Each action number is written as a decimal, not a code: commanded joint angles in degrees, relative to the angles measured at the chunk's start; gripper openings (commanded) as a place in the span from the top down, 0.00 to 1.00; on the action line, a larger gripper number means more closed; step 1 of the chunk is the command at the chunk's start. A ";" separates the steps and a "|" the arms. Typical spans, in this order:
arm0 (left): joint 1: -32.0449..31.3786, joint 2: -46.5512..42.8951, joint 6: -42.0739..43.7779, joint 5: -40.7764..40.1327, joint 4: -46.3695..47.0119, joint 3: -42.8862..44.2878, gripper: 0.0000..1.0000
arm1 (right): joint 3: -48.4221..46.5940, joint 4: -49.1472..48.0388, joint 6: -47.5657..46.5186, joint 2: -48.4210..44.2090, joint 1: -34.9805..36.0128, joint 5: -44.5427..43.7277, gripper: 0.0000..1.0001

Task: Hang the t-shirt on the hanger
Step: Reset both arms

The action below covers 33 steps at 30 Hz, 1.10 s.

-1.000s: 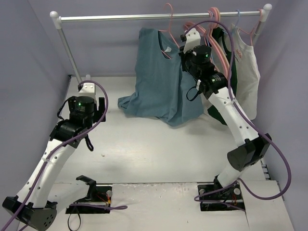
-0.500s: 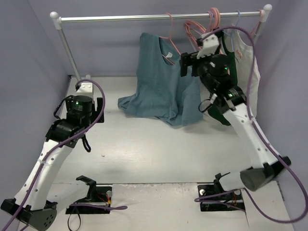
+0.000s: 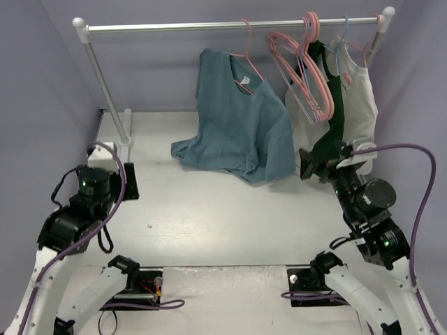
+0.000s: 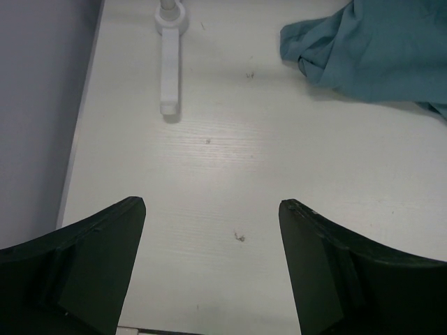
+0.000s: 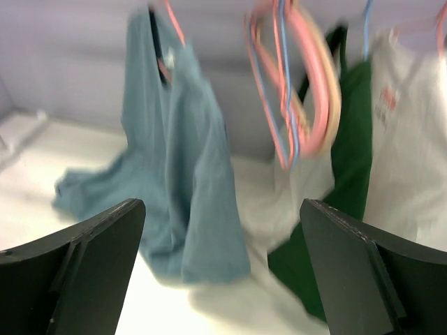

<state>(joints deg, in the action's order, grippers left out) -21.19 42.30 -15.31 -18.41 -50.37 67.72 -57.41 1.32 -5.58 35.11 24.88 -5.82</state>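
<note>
Backing away from the rail [image 3: 174, 26], my right pincer [image 5: 220, 206] has let go and stands wide and empty, like my left pincer [image 4: 211, 204]. The t-shirt [image 3: 234, 118] hangs under that rail on the hanger [image 3: 250, 59], its hem pooled on the surface [image 3: 209, 209]; I judge the hanging about done.

The t-shirt [image 3: 241, 125] is soft, matt, creased cloth. The hanger [image 3: 248, 42] is thin, smooth and pink. The rail [image 3: 209, 26] is smooth bright metal. The table [image 4: 279, 160] is matt white, faintly grained.
</note>
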 commanded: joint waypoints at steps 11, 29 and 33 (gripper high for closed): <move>0.54 -12.76 -4.81 0.49 5.19 -18.50 0.22 | 7.48 12.39 7.69 -10.59 -0.01 -6.83 0.00; 0.54 -17.26 -4.90 -1.89 10.99 -28.26 0.22 | 11.35 8.87 13.76 -11.38 1.48 -7.80 0.00; 0.54 -17.17 -4.99 -1.45 11.08 -28.52 0.22 | 11.35 8.96 13.67 -11.38 1.57 -7.71 0.00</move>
<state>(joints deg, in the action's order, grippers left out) -21.19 24.51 -19.97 -19.35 -43.00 38.65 -45.34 15.27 7.33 22.35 25.98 -11.97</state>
